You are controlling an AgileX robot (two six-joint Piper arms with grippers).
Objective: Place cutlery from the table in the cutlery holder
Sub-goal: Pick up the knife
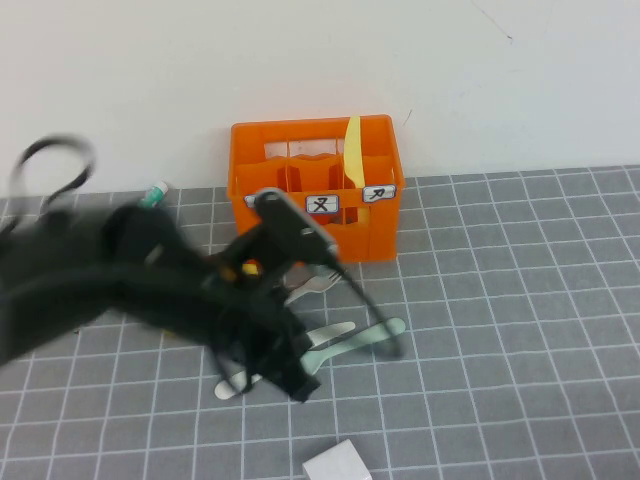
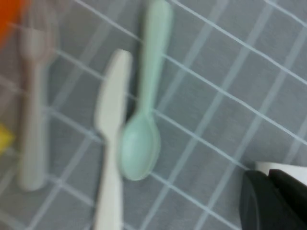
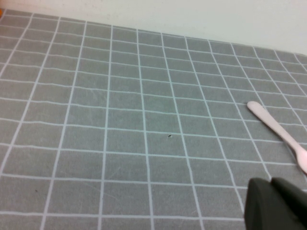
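Observation:
The orange cutlery holder (image 1: 315,205) stands at the back of the table (image 1: 500,300), with a yellow knife (image 1: 352,150) upright in its right compartment. In front of it lie a grey-green fork (image 1: 318,284), a white knife (image 1: 335,328) and a mint-green spoon (image 1: 385,330). My left arm is blurred above them, its gripper (image 1: 300,385) raised over their front ends. The left wrist view shows the fork (image 2: 32,110), knife (image 2: 112,129) and spoon (image 2: 144,124) lying free, and the left gripper (image 2: 273,196) shut on nothing. My right gripper (image 3: 276,206) is shut over bare tiles, near a pale cutlery handle (image 3: 278,129).
A small white box (image 1: 335,462) sits at the table's front edge, just beyond the left gripper. A small teal-and-white object (image 1: 155,193) lies by the wall left of the crate. The right arm does not show in the high view.

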